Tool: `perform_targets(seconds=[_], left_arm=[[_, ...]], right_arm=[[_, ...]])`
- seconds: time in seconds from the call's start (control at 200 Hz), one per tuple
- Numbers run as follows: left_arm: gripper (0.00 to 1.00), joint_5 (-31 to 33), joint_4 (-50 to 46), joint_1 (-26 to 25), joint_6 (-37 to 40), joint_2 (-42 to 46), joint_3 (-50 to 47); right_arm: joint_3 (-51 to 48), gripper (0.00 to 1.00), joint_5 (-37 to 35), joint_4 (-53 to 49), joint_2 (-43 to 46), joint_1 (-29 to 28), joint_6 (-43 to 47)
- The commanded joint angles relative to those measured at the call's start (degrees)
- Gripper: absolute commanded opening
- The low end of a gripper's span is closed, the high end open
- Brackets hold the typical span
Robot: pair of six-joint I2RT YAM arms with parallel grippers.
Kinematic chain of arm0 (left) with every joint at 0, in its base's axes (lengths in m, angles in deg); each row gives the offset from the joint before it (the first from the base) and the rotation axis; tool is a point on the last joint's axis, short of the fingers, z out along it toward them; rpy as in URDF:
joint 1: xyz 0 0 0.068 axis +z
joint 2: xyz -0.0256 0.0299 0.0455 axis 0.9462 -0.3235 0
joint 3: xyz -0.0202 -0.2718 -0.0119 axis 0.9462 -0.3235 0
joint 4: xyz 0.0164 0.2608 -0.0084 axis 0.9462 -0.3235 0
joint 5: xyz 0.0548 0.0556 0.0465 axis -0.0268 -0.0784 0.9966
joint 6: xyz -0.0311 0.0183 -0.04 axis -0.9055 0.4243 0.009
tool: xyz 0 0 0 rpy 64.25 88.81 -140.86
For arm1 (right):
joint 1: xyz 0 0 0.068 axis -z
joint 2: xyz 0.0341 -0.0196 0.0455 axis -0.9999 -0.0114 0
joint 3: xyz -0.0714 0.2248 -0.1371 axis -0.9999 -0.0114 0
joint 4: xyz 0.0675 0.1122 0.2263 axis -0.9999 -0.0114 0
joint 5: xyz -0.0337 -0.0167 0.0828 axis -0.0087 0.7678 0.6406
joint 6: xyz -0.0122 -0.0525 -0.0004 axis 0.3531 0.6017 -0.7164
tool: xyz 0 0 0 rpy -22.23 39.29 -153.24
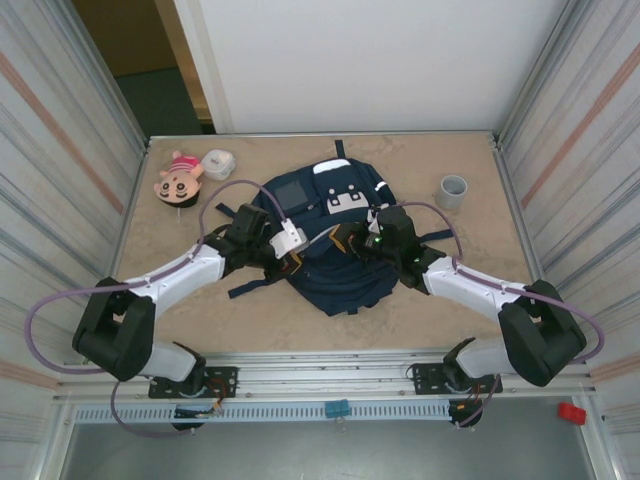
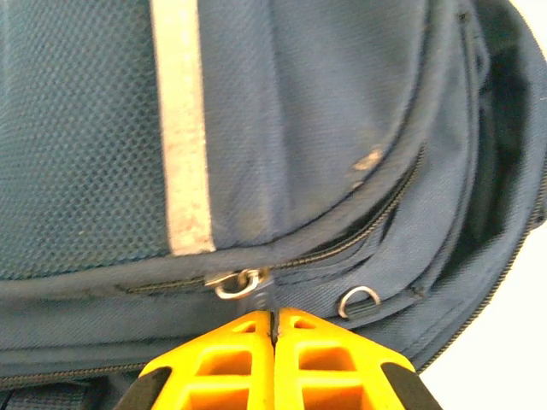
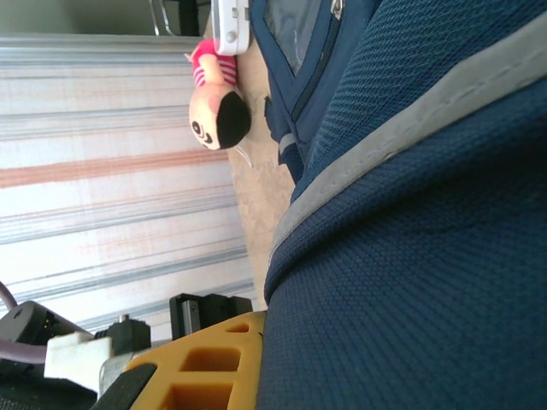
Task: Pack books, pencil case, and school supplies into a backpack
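Observation:
The navy backpack [image 1: 330, 262] lies flat in the middle of the table, grey patch and white patch facing up. My left gripper [image 1: 292, 252] is at its left side. In the left wrist view its yellow fingers [image 2: 231, 359] are pressed together, shut on the thin zipper pull below the metal ring [image 2: 237, 283]. To the right of the ring the zip gapes open [image 2: 494, 171]. My right gripper [image 1: 356, 243] is at the bag's right side; one yellow finger [image 3: 205, 363] lies against the backpack fabric [image 3: 410, 256], which hides the other. The books, pencil case and school supplies are out of view.
A pink doll head [image 1: 178, 180] and a small white round object [image 1: 218, 163] sit at the back left. A grey cup [image 1: 452, 190] stands at the back right. Striped curtains close both sides. Loose backpack straps [image 1: 250, 288] stick out to the left and right.

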Motion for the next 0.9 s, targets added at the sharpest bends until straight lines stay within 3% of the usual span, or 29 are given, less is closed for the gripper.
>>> perform_targets(seconds=[0.0,0.055,0.14,0.246,0.346,0.441,0.511,0.631,0.757,0.897], left_arm=[[0.05,-1.99,0.42,-0.26,-1.33,1.87,-0.43],[0.09,-0.99,0.71,-0.25,-2.03,1.95,-0.44],[0.3,2.05,1.48,-0.26,-3.72,1.99,-0.44],[0.49,3.29,2.16,-0.26,-4.82,1.65,-0.28],[0.57,2.17,3.04,-0.47,-5.49,0.67,-0.1],[0.59,4.48,3.23,-1.55,-5.14,-0.6,0.26],[0.54,7.85,3.89,-1.98,-6.29,-1.52,0.71],[0.25,9.52,4.5,-1.98,-6.77,-1.83,1.27],[0.07,3.95,3.33,-1.95,-5.14,0.3,1.17],[0.0,-2.85,0.95,-2.02,-4.66,1.62,0.92]], right_arm=[[2.25,0.02,-0.05,2.37,1.23,0.3,1.23],[2.26,0.02,0.17,2.33,1.42,0.52,1.26],[2.25,0.02,0.38,2.03,1.82,0.66,1.34],[2.39,0.03,0.55,1.51,2.25,0.74,1.52],[2.4,0.03,0.78,1.37,2.38,0.79,1.43],[2.74,0.03,0.9,1.32,2.45,0.79,1.46],[2.79,0.03,0.9,1.32,2.58,0.82,1.48],[2.78,0.03,0.6,0.65,2.81,0.87,2.09],[1.94,0.03,-0.11,0.39,2.81,1.14,2.16],[1.63,0.03,-0.33,0.98,2.24,1.3,2.05]])
